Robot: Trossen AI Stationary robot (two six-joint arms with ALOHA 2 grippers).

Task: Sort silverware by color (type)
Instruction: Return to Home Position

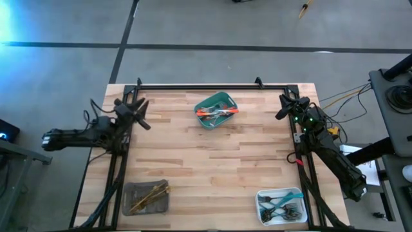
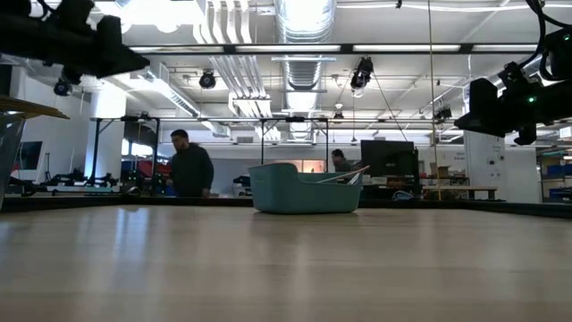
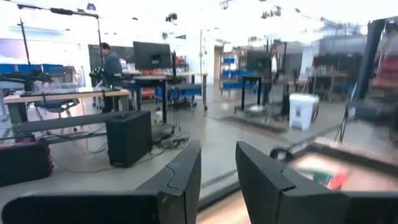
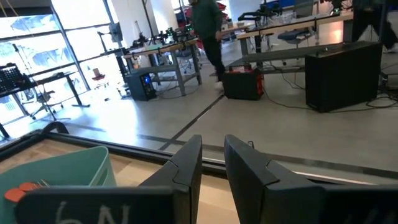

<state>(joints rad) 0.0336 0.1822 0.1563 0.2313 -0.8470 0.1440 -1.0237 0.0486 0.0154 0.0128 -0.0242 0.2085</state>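
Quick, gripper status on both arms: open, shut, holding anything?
Left gripper: slightly open, holding nothing, over the table's left edge.
Right gripper: slightly open, holding nothing, over the table's right edge.

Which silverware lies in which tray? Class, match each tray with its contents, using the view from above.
Trays:
1. green tray
2. grey tray
3. white tray

Contents:
a. gold utensils
b. teal-handled utensils
c. red-orange-handled utensils

Pairs: 1-c, 2-a, 3-b.
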